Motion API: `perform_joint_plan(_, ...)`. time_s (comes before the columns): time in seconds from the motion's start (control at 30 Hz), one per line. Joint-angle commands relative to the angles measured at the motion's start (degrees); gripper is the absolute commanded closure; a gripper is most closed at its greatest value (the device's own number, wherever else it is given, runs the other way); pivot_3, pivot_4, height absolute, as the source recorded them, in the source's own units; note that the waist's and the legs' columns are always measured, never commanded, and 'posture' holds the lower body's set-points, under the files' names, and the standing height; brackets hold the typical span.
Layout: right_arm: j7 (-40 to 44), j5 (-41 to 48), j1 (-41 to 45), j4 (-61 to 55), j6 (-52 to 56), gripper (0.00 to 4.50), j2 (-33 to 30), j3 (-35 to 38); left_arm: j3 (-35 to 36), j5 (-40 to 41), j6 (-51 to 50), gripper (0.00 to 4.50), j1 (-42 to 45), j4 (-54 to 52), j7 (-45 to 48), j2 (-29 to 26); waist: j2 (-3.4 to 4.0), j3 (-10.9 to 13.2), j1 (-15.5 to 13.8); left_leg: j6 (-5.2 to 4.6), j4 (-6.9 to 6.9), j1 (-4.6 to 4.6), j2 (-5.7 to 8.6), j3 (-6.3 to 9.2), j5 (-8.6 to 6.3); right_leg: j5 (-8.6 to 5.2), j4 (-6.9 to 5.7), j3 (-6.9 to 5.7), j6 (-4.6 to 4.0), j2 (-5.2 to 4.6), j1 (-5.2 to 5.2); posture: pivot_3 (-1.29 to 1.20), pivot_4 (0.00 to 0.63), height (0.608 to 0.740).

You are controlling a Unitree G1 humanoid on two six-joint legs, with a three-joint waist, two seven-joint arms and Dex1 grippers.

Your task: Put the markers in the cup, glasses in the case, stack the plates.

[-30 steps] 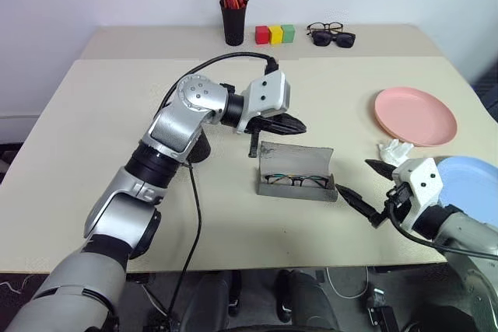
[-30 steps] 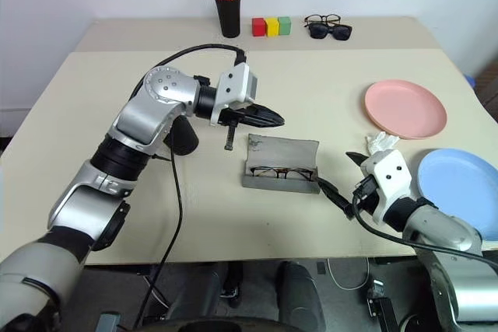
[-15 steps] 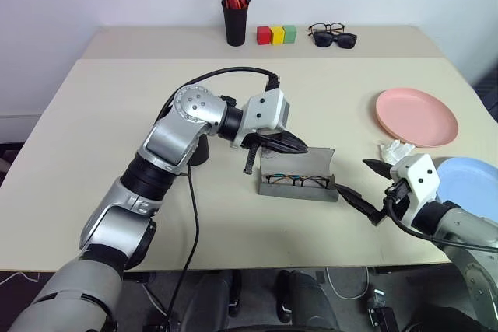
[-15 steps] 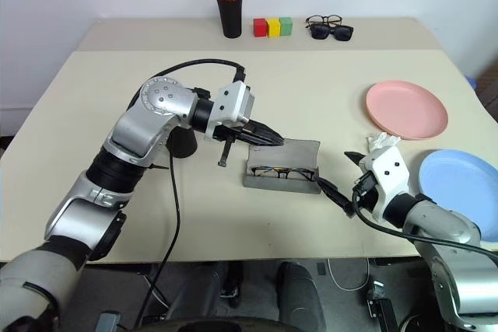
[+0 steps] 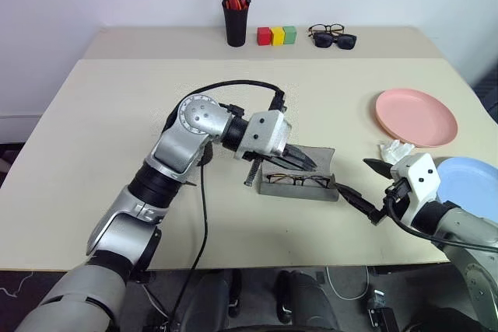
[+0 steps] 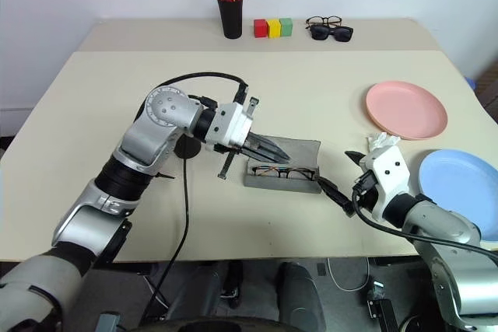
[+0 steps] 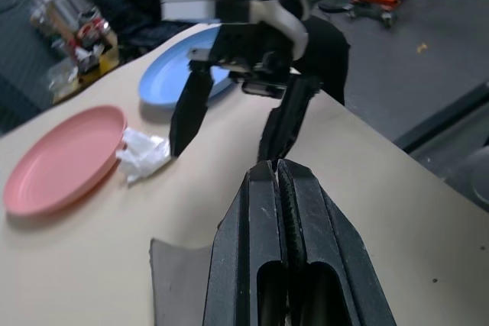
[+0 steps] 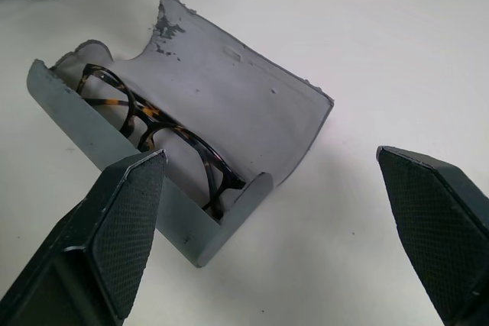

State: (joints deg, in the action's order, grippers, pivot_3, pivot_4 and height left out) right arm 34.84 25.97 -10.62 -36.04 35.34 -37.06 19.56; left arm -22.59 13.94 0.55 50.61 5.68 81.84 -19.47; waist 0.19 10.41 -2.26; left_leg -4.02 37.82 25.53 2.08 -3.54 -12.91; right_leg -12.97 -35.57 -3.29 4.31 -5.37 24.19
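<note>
The grey case (image 5: 327, 193) lies open mid-table with its lid (image 8: 252, 104) raised, and the glasses (image 5: 296, 180) rest inside it. My left gripper (image 5: 310, 166) is shut with nothing in it, its tip in the air above the case. My right gripper (image 5: 354, 176) stands open just right of the case, nothing between its fingers. The black cup (image 6: 184, 148) is mostly hidden behind my left arm. The pink plate (image 5: 415, 117) and the blue plate (image 5: 475, 184) lie apart at the right. The markers stand in the black holder at the back.
A crumpled white scrap (image 5: 395, 149) lies between the plates, near my right gripper. At the table's back stand a black holder of orange-red markers (image 5: 234, 17), three coloured blocks (image 5: 276, 35) and two dark pairs of glasses (image 5: 332, 35). A black cable (image 5: 233, 85) loops over my left arm.
My left gripper, still shut, has come back toward me at the same height, turning a little, to above the case. The right gripper has stayed put.
</note>
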Motion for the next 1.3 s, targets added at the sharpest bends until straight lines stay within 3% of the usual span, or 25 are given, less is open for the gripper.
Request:
perform_joint_plan(0.03, -1.35, 0.53, -0.85, -3.47, -0.28, 0.0, -0.01, 2.23, -1.4, -1.27, 6.33, 4.46, -0.37, 2.24, 2.56, 0.66, 0.01, 0.0, -0.01, -0.01, 0.0, 0.0, 0.0, 0.0, 0.0, 0.0, 0.0, 0.0, 0.0, 0.0, 0.0, 0.0, 0.15, 0.74)
perform_joint_plan(0.43, -5.8, -0.07, -6.85, -8.04, -1.15, 0.0, 2.52, 4.39, -1.7, -2.17, 25.78, 4.46, 6.04, 22.46, 10.28, 7.88, 0.01, -0.01, -0.05, -0.13, 0.18, 0.01, 0.0, 0.0, -0.08, 0.03, 0.01, -0.01, 0.07, 0.0, -0.09, 0.0, 0.15, 0.74)
perform_joint_plan(0.83, -7.58, -1.61, -11.68, -9.44, -3.97, 0.0, 4.59, 5.28, 2.55, -4.17, 27.32, 4.46, 25.08, 42.32, 5.7, 18.22, -0.08, 0.04, -0.05, -0.27, 0.33, 0.09, 0.01, -0.01, -0.15, 0.01, 0.03, -0.04, 0.39, 0.03, -0.13, 0.0, 0.15, 0.74)
perform_joint_plan(0.93, -7.2, -1.46, -10.34, -8.11, -4.86, 0.0, 4.31, 4.97, 1.51, -10.95, 31.71, 4.46, 32.82, 51.71, -0.85, 18.42, -0.11, 0.05, -0.06, -0.31, 0.38, 0.15, 0.01, -0.01, -0.17, -0.01, 0.04, -0.05, 0.49, 0.06, -0.11, 0.0, 0.15, 0.74)
perform_joint_plan(1.07, -7.03, -1.42, -7.02, -6.14, -5.03, 0.0, 3.71, 4.25, -9.98, -32.71, 34.5, 4.46, 40.62, 63.71, -25.56, 16.45, -0.13, 0.06, 0.0, -0.38, 0.38, 0.16, 0.01, -0.01, -0.22, 0.0, 0.12, -0.05, 1.01, 0.06, -0.13, 0.0, 0.15, 0.74)
perform_joint_plan(1.3, -7.85, 2.48, -3.9, -7.73, -2.78, 0.0, 4.68, 6.16, -24.03, -53.3, 35.51, 4.46, 43.09, 70.6, -44.89, 17.21, -0.13, 0.06, -0.24, -0.44, 0.4, 0.66, 0.03, -0.02, -0.26, 0.06, 0.1, -0.04, 1.12, 0.02, 0.3, 0.0, 0.15, 0.74)
